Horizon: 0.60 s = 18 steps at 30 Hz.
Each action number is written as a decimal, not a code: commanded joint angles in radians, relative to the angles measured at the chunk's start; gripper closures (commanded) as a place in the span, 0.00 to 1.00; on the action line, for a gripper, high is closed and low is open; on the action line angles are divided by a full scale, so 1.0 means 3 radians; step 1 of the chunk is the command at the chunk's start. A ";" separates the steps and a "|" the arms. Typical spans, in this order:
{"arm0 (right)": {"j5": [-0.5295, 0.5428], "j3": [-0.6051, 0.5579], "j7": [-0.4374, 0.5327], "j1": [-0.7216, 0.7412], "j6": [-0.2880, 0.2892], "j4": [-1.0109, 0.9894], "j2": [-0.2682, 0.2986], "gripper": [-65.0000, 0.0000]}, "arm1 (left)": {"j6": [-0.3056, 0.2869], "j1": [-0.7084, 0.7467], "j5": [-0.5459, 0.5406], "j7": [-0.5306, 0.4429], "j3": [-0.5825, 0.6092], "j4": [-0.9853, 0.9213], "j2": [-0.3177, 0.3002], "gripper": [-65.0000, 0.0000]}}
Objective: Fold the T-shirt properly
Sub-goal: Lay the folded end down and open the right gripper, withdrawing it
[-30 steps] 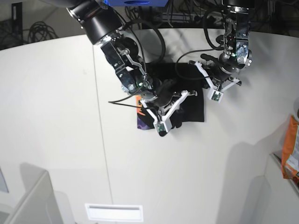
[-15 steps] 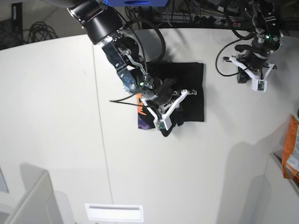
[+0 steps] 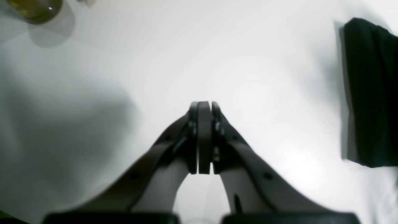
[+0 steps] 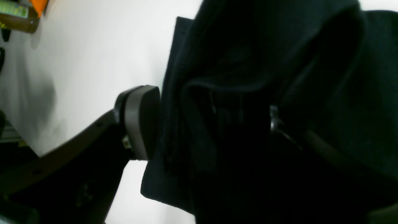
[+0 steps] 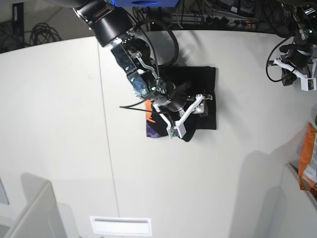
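Base view has the T-shirt (image 5: 200,99) lying as a compact dark rectangle on the white table (image 5: 59,124), directly under the right gripper (image 5: 190,110). A bit of orange and purple print peeks out at the edge next to that gripper's wrist.

Right wrist view: the jaws stand wide apart, one grey pad (image 4: 141,121) outside a soft, matte black fold that bulges between them. Looks like loose contact, not a real pinch.

Left gripper (image 3: 203,137) sits well off to the side over bare table, jaws pressed together, holding nothing.

My guess is we're at the last fold or the tidy-up. Next move probably means lifting clear without dragging the floppy cloth, then flattening that raised hump.
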 commanded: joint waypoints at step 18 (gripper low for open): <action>0.0034 -0.1462 0.0067 0.0606 0.0035 0.0103 -0.0050 0.39 | -0.0006 0.0007 -0.0032 -0.0061 -0.0033 0.0048 -0.0040 1.00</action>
